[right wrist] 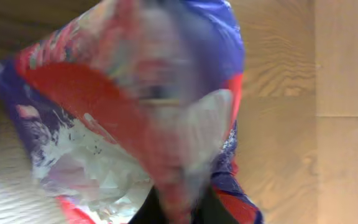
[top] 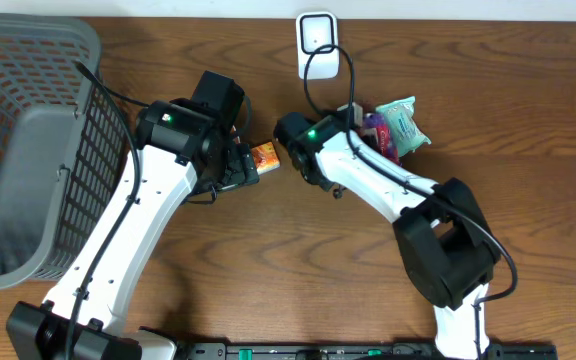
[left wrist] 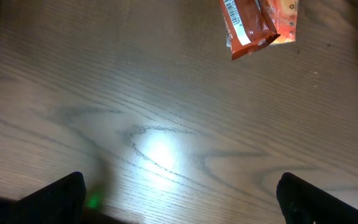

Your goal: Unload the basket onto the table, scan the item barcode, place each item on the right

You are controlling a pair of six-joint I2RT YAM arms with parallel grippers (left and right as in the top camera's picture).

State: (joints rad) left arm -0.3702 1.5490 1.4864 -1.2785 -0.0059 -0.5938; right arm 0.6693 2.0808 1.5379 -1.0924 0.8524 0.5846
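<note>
Pinching the purple pack [right wrist: 135, 118] in the right pincer [right wrist: 173, 205], pressed together on the film at its lower edge. Fills the right wrist view, blurred, so can't read print or find a code there. Judging it as the item to scan.

Looks like light, crinkly foil film: soft, floppy, slick, likely to sag or twist from a one-edge grip. Better to hold by a sealed seam, clear of the code, and keep the printed face flat to the reader. No need to squeeze hard; doesn't look fragile.

Nothing in the left pincer [left wrist: 179, 208]: spread wide, hovering over bare counter [left wrist: 166, 124]. Just ahead of it, lying flat: brown pack, barcode side up, against an orange pack, between the two arms, apart from both pincers.

Further out, right beside the purple pack: teal pack [top: 400, 122], touching or nearly so, can't tell which. Worth moving up and away to avoid dragging it along.

Beyond that, at the far edge: scanner [top: 317, 45], white, the right arm's cable looping over it. Short path from pack to scanner, but watch the cable and the far edge. Open room on the right half of the counter. Left side taken up by the basket [top: 98, 150], close to the left arm.
</note>
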